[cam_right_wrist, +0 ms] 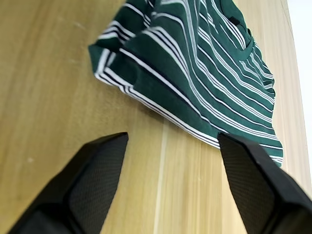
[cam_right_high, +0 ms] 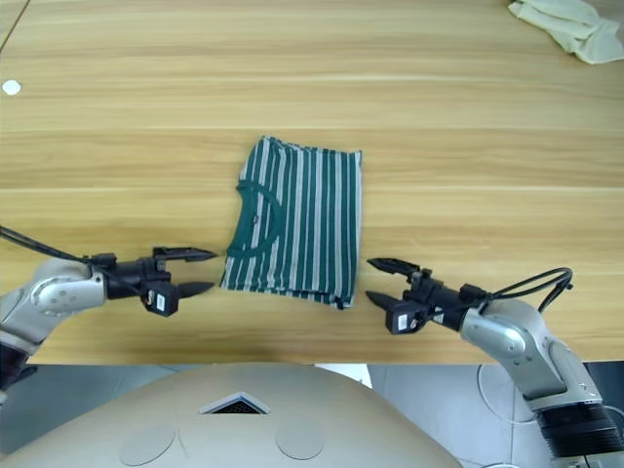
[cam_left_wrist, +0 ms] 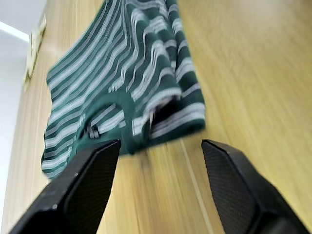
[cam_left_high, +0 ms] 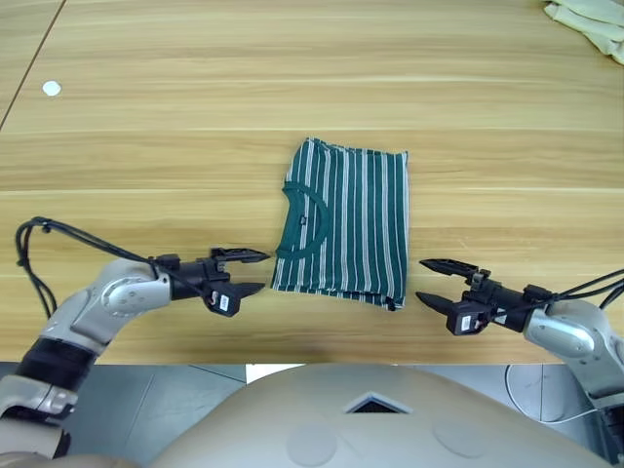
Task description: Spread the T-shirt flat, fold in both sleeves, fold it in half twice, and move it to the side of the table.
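Since I likely grip the folded green-striped cotton T-shirt (cam_left_high: pixel 343 219) next, left gripper (cam_left_high: pixel 265 271) and right gripper (cam_left_high: pixel 419 279) flank it near the wooden bench's (cam_left_high: pixel 146 166) front edge, jaws spread.

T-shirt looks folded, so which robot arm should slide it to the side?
Probably left: the left gripper, open, almost touches the T-shirt; the right gripper, also open, sits slightly farther off.

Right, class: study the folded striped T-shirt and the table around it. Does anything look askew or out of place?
Slightly. The T-shirt lies a little crooked to the wood grain of the table, with uneven layers showing at its near right corner. A crumpled pale cloth sits at the far right corner.
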Robot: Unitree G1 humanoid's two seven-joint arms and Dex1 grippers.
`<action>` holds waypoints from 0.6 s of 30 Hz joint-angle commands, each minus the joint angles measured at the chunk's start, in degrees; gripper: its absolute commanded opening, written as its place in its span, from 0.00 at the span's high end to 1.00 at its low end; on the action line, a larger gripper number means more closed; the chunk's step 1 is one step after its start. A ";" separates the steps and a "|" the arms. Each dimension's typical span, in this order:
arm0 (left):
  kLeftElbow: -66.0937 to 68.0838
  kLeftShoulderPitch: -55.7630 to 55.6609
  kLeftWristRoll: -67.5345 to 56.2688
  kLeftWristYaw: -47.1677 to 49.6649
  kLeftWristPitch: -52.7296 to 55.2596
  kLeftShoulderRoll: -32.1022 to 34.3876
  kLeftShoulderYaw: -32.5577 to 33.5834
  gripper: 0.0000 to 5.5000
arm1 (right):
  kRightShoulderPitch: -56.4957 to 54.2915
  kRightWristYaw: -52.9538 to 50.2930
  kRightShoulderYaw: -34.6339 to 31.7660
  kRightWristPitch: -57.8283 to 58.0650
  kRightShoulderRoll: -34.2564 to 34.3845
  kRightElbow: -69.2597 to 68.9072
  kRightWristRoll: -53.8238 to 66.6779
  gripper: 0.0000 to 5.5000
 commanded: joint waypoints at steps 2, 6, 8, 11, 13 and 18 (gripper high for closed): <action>9.02 -5.63 8.12 0.61 -3.22 -4.46 -4.95 0.43 | -0.91 1.94 3.78 0.33 -0.44 0.00 -0.46 0.38; 11.97 -7.20 8.86 0.02 -6.08 -5.19 -7.80 0.43 | -2.61 1.94 5.96 0.25 -0.41 0.40 -0.57 0.38; 12.77 -7.49 9.15 -0.38 -7.21 -5.03 -8.89 0.43 | -3.40 1.97 6.95 0.24 -0.42 0.47 -0.44 0.38; 13.06 -7.20 8.85 -0.93 -7.92 -4.46 -10.09 0.47 | -4.61 2.08 8.02 0.14 -0.62 0.87 -0.33 0.38; 12.81 -6.74 8.16 -1.38 -7.85 -3.88 -10.60 0.52 | -4.89 1.96 8.32 0.11 -0.92 0.95 -0.21 0.38; 13.27 -6.53 7.49 -1.50 -7.33 -4.25 -12.08 0.70 | -6.51 2.18 10.08 -1.20 -0.83 2.25 -0.22 0.41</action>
